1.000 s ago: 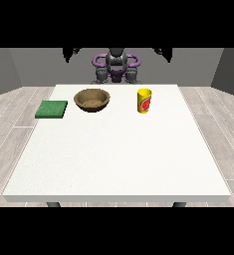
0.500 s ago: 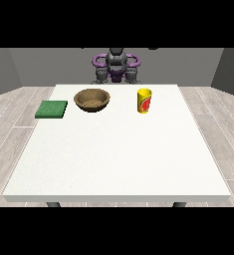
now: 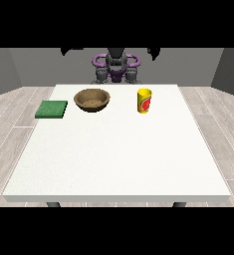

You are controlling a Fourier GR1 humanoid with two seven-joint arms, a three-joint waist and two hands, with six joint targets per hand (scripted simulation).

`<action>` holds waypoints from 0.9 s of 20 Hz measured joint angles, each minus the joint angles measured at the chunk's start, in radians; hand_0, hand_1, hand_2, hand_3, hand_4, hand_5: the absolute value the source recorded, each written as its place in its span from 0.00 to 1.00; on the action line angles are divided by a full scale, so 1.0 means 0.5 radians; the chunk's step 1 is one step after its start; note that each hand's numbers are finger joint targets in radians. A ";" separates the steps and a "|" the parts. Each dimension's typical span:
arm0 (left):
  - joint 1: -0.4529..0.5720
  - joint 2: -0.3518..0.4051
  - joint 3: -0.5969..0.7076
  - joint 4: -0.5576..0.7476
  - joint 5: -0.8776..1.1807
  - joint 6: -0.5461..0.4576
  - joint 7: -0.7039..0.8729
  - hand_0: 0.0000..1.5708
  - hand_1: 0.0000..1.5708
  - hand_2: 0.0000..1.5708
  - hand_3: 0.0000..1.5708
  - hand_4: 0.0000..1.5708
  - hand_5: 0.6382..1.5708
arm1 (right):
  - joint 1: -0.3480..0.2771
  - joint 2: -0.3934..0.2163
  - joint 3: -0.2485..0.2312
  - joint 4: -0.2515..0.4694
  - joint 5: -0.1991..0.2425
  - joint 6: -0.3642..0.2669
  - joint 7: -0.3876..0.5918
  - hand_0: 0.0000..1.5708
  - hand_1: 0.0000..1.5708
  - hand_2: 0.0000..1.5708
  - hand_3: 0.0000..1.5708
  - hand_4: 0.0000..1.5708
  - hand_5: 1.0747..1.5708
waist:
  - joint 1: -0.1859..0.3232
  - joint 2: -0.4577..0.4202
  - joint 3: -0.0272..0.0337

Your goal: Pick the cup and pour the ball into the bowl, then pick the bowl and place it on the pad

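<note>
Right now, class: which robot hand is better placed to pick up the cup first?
Probably the robot's left hand: the yellow cup stands toward the view's right, the left arm's side, while the bowl and green pad lie further left.

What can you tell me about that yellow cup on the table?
The cup is yellow, with a red and green picture on its side. It stands upright on the white table, in the far part near the robot, toward the view's right. Its mouth is open at the top; what lies inside cannot be seen from here. Nothing touches it but the table. The brown bowl sits apart from it toward the view's left, and no hand is near it.
</note>
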 measured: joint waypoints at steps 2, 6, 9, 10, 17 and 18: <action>-0.014 0.011 0.031 0.095 -0.022 -0.019 -0.189 0.00 0.00 0.00 0.00 0.36 0.93 | -0.027 0.003 -0.018 0.032 -0.015 0.026 -0.100 0.00 0.00 0.00 0.00 0.43 0.94 | -0.012 0.123 0.000; -0.060 0.066 0.133 0.299 -0.014 -0.080 -0.514 0.00 0.00 0.00 0.00 0.31 0.91 | -0.071 -0.024 -0.083 0.111 -0.070 0.114 -0.296 0.00 0.00 0.00 0.00 0.44 0.95 | -0.036 0.338 0.000; -0.114 0.106 0.211 0.523 0.008 -0.130 -0.697 0.00 0.00 0.00 0.00 0.20 0.90 | -0.099 -0.061 -0.125 0.144 -0.103 0.165 -0.348 0.00 0.00 0.00 0.00 0.43 0.96 | -0.065 0.410 -0.001; -0.102 0.098 0.208 0.592 0.001 -0.143 -0.755 0.00 0.00 0.00 0.00 0.16 0.90 | -0.100 -0.076 -0.149 0.165 -0.124 0.186 -0.363 0.00 0.00 0.00 0.00 0.43 0.97 | -0.066 0.411 -0.001; -0.193 0.128 0.266 1.098 -0.021 -0.220 -1.093 0.00 0.00 0.00 0.00 0.07 0.86 | -0.118 -0.141 -0.267 0.356 -0.207 0.297 -0.489 0.00 0.00 0.00 0.00 0.42 0.98 | -0.076 0.419 0.000; -0.228 0.133 0.280 1.182 -0.021 -0.226 -1.131 0.00 0.00 0.00 0.00 0.09 0.85 | -0.124 -0.149 -0.278 0.377 -0.214 0.302 -0.484 0.00 0.00 0.00 0.00 0.43 0.98 | -0.078 0.409 -0.001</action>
